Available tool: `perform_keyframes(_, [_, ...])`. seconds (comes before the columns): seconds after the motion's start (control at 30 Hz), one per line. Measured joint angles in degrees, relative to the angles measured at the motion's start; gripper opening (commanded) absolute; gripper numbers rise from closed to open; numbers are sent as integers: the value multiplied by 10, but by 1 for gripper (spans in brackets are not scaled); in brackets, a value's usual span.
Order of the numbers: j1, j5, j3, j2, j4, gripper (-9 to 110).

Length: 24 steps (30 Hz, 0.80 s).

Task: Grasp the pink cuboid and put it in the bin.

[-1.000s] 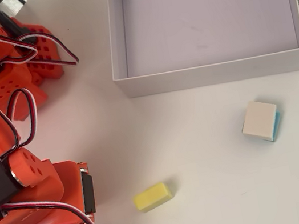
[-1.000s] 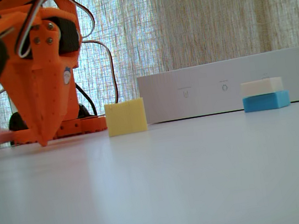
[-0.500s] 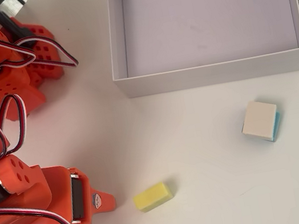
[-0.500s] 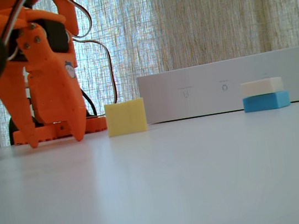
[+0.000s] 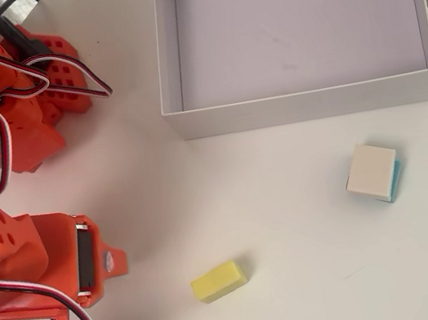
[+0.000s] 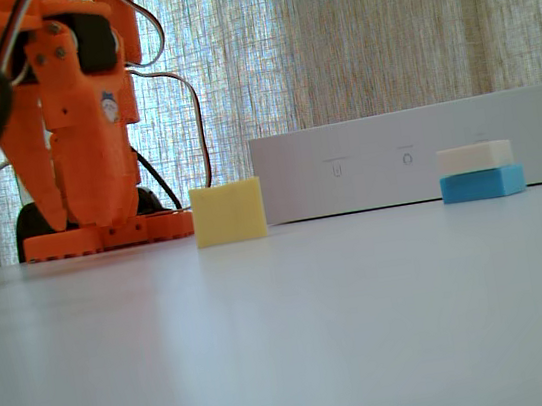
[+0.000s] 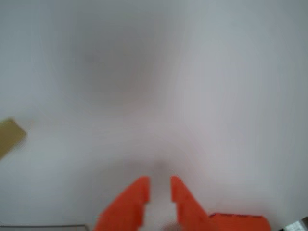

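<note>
The pink cuboid lies on top of a teal block. The bin (image 5: 304, 104), a large shallow white box with a pale lavender floor, stands at the top of the overhead view and is empty; its long white wall (image 6: 389, 181) shows in the fixed view. My gripper (image 7: 159, 184) shows in the fixed view, at the left, and in the blurred wrist view, at the bottom edge. Its two orange fingers (image 7: 137, 197) stand a narrow slit apart with nothing between them, close over bare white table. The folded orange arm (image 5: 40, 257) fills the left of the overhead view.
A yellow block (image 5: 217, 281) lies on the table right of the arm and also shows in the fixed view (image 6: 228, 212). The teal block (image 5: 372, 173) under the pink cuboid sits in front of the bin's right half (image 6: 480, 172). A curtain hangs behind.
</note>
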<state>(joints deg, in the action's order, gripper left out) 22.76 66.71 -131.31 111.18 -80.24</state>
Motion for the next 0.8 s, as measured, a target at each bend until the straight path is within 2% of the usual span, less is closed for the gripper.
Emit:
perform_keyframes(0.4, [-41, -41, 19, 139, -121, -8])
perform_keyframes(0.8, [-155, -260, 19, 265, -115, -8])
